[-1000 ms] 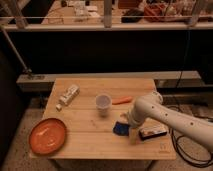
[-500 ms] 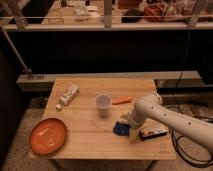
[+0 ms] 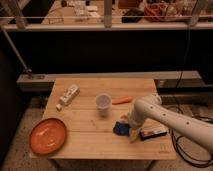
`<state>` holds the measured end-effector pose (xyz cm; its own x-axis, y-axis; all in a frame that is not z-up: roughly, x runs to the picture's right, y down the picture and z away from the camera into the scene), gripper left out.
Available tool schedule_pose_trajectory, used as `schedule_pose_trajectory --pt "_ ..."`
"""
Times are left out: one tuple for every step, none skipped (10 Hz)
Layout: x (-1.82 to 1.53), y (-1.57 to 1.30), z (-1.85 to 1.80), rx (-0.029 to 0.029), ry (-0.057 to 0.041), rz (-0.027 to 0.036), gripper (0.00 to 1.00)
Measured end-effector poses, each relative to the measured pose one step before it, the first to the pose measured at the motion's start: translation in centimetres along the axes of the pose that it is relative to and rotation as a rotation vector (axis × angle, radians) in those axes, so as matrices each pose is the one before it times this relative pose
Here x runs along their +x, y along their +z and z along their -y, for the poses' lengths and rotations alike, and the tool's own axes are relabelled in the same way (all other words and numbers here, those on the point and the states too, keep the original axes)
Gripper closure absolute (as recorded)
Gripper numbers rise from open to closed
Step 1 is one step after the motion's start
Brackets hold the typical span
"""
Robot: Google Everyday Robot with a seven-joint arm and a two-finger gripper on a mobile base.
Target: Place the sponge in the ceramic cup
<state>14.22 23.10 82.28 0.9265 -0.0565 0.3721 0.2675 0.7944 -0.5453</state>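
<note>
On the table's (image 3: 87, 131) right half, my claw (image 3: 132, 131) hangs spread wide at the sponge's (image 3: 119, 129) right edge, gripping nothing. The sponge lies flat near the cup (image 3: 103, 101). It looks soft, light and squashy, so I'd pinch across its middle.

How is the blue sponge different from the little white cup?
The sponge is dark blue; the cup is pale whitish. The sponge lies flat and low; the cup stands upright with its mouth up. The sponge sits right beside the open gripper; the cup stands apart from it, nearer the middle. Both rest on the wooden table.
</note>
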Motion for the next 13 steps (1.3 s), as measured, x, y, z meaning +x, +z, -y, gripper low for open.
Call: schedule_pose_trajectory --pt "0.144 0.154 -0.072 -0.0034 0.00145 -0.0006 0.21" --pt "0.147 0.281 -0.045 -0.00225 0.001 0.00082 0.27" --pt "0.108 0.13 0.022 -0.00113 -0.00027 -0.00031 0.31" --pt "0.117 0.168 -0.03 -0.00155 0.00111 0.00042 0.32" --pt "0.078 0.092 -0.016 -0.00145 0.00077 -0.00021 0.33" --pt "0.073 0.075 -0.03 -0.00131 -0.00005 0.00026 0.39" --pt "0.017 -0.045 -0.14 -0.00127 -0.00119 0.00185 0.47" --pt "0.018 -0.253 -0.124 0.0039 -0.0022 0.00084 0.57" --pt "0.03 -0.237 -0.106 0.00335 0.0001 0.00083 0.67" --pt "0.027 -0.187 -0.065 0.00266 0.00011 0.00097 0.78" --pt "-0.08 -0.277 0.041 0.00309 -0.0023 0.00008 0.9" --pt "-0.105 -0.253 0.006 0.00282 -0.00204 0.00132 0.97" --pt "0.003 -0.332 -0.052 0.00385 0.00042 0.0002 0.99"
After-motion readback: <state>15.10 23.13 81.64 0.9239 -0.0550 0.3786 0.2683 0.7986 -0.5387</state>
